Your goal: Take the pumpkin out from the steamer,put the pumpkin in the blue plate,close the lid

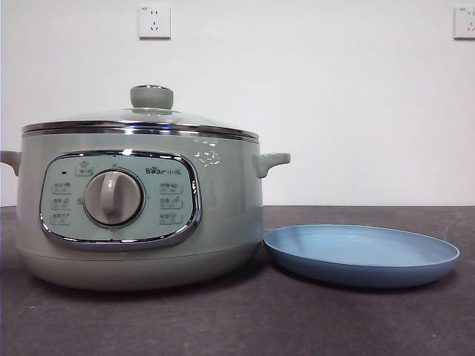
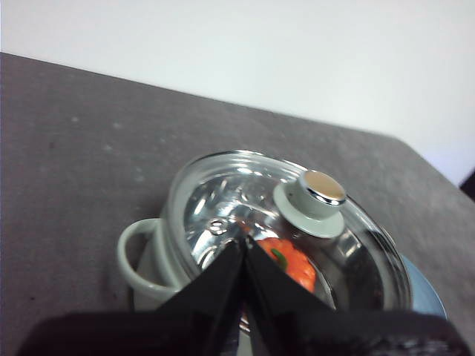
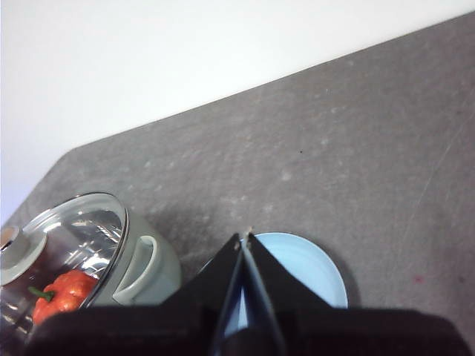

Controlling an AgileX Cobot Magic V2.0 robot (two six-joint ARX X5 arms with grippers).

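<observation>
The sage-green steamer [image 1: 141, 208] stands at the left of the table with the glass lid [image 1: 141, 119] on it, knob [image 1: 151, 96] up. The orange-red pumpkin [image 2: 293, 263] lies inside, seen through the glass in the left wrist view and in the right wrist view [image 3: 65, 291]. The blue plate [image 1: 361, 254] sits empty just right of the steamer. My left gripper [image 2: 245, 239] is shut and empty, in the air short of the steamer. My right gripper [image 3: 243, 239] is shut and empty, in the air short of the plate [image 3: 304, 274]. Neither arm shows in the front view.
The dark grey table [image 1: 237, 319] runs to a white wall with two sockets [image 1: 154, 21]. The steamer's side handles [image 1: 272, 162] stick out left and right.
</observation>
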